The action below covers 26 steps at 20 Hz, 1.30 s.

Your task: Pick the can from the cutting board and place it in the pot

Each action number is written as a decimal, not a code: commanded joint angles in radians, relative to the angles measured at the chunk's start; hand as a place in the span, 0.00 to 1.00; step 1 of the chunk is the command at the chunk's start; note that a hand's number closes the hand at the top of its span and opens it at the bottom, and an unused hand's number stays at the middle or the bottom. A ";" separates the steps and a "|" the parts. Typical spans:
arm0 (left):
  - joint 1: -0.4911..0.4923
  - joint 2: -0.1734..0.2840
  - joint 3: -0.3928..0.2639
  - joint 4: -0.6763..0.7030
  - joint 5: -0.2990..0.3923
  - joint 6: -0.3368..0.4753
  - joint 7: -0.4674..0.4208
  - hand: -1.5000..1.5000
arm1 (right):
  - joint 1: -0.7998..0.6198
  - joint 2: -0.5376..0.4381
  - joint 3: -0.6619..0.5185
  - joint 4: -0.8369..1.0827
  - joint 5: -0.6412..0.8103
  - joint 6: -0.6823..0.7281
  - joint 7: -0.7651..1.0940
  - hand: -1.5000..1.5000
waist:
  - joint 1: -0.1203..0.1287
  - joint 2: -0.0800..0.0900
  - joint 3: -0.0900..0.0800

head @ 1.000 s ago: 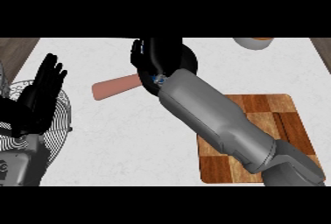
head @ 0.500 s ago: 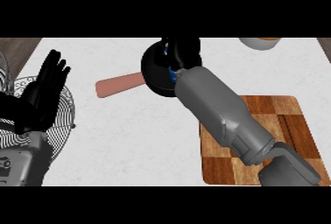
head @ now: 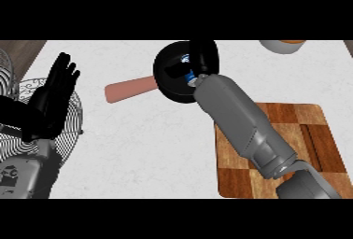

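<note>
Can lying in the pot, upper middle of the frame

The brown wooden cutting board (head: 314, 140) lies bare at lower right. The black round pot with a pink handle (head: 165, 88) is covered by the right hand (head: 203, 58), which has let go of the small blue-and-white can (head: 186, 59). Moving the right hand away is probably needed next. The left hand (head: 52, 98) is rested flat-fingered at the left.

The desk (head: 144, 154) looks like pale, smooth marbled stone. The cutting board (head: 314, 135) is glossy chequered wood. The pot (head: 169, 70) is matt black with a dull reddish-brown handle (head: 127, 89). The rack (head: 72, 109) is thin metal wire.
</note>
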 commanded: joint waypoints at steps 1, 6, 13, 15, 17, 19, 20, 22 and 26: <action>0.010 0.024 0.022 -0.016 0.009 -0.013 0.007 0.50 | 0.064 0.000 -0.110 -0.065 -0.141 -0.036 -0.198 0.00 | 0.001 -0.003 0.001; -0.027 0.010 0.035 0.062 0.015 -0.017 -0.016 0.50 | 0.032 0.000 -0.243 -0.047 -0.260 0.004 -0.340 0.00 | -0.032 -0.005 -0.001; 0.036 0.028 0.057 -0.029 0.004 -0.006 0.034 0.50 | 0.100 -0.100 -0.336 -0.035 -0.324 0.178 -0.466 0.00 | -0.061 -0.025 -0.001; 0.097 0.008 0.055 0.003 -0.004 -0.023 -0.044 0.50 | 0.118 -0.107 -0.339 -0.063 -0.333 0.213 -0.450 0.00 | -0.066 -0.027 -0.002; 0.078 0.020 0.070 -0.023 0.008 -0.022 -0.014 0.50 | 0.135 -0.182 -0.377 -0.020 -0.354 0.289 -0.510 0.00 | -0.061 -0.024 -0.001; 0.030 0.009 0.064 -0.003 -0.015 0.002 0.009 0.50 | 0.130 -0.188 -0.372 -0.056 -0.351 0.311 -0.470 0.00 | -0.070 -0.027 -0.002; 0.066 0.004 0.058 0.002 -0.017 -0.016 -0.017 0.50 | 0.183 -0.181 -0.364 -0.063 -0.344 0.316 -0.508 0.00 | -0.070 -0.028 -0.002; 0.109 -0.028 0.029 -0.078 -0.027 0.010 0.021 0.50 | 0.212 -0.192 -0.350 -0.106 -0.339 0.351 -0.472 0.00 | -0.070 -0.031 -0.001; 0.025 -0.005 0.065 -0.016 -0.005 -0.020 0.042 0.50 | 0.201 -0.235 -0.361 -0.149 -0.333 0.371 -0.426 0.00 | -0.074 -0.030 -0.002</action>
